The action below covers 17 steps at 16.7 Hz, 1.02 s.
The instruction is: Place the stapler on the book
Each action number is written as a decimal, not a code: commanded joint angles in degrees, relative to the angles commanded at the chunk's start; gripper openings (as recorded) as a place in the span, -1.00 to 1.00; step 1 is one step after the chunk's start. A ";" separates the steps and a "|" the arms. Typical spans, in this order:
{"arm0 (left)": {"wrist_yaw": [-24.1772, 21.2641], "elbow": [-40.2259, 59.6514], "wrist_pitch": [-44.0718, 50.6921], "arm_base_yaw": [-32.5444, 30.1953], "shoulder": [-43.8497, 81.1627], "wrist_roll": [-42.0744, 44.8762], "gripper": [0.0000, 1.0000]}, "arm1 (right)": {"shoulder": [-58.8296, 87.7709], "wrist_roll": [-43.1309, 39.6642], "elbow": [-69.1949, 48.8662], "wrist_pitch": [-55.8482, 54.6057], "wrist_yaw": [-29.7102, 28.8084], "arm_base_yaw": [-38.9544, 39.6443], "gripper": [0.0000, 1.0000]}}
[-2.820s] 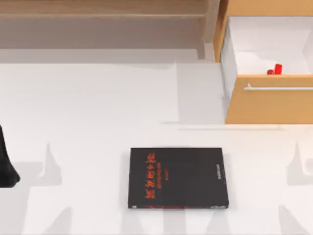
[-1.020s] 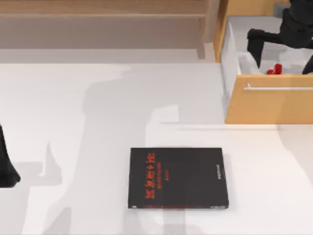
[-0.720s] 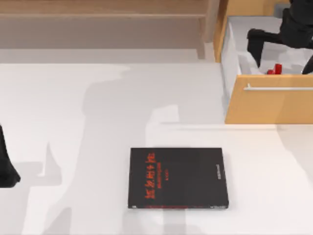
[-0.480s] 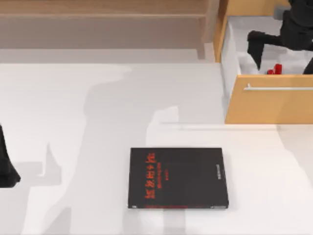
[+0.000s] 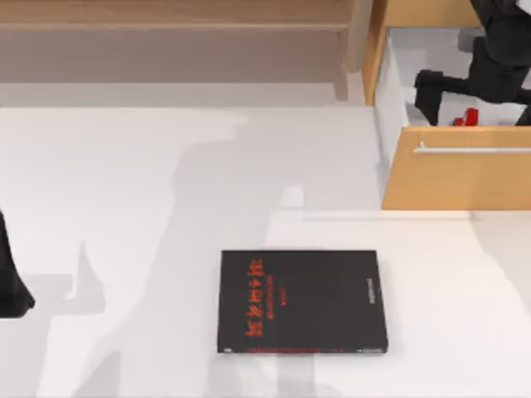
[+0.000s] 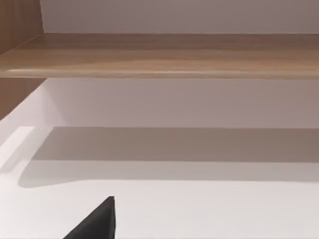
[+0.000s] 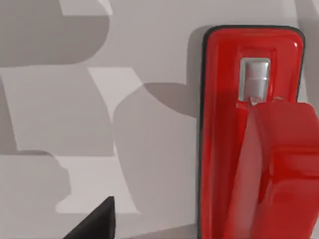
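White desk (image 5: pixel 149 182) carries the flat black book with red characters (image 5: pixel 302 302) near its front edge. Left claw (image 5: pixel 10 286) sits parked at the left edge. Farther back, right claw (image 5: pixel 469 93), fingers spread, hangs inside the wooden drawer (image 5: pixel 456 170) over the glossy red stapler (image 5: pixel 470 116).

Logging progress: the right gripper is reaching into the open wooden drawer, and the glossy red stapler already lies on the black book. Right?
Not quite. The top view shows the glossy red stapler in the open wooden drawer, under the right gripper; the black book has nothing on its cover. The left arm sits parked at the table's left edge.
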State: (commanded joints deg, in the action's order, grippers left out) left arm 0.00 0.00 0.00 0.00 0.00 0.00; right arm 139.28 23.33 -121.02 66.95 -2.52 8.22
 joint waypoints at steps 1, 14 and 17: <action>0.00 0.00 0.00 0.00 0.00 0.00 1.00 | 0.59 -0.03 -0.02 -0.72 -0.01 -0.02 1.00; 0.00 0.00 0.00 0.00 0.00 0.00 1.00 | 2.50 -0.17 -0.57 -2.46 0.07 -0.18 0.10; 0.00 0.00 0.00 0.00 0.00 0.00 1.00 | 2.50 -0.17 -0.57 -2.46 0.07 -0.18 -0.36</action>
State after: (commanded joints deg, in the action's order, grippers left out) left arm 0.00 0.00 0.00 0.00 0.00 0.00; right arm 141.79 23.16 -121.59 64.49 -2.44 8.04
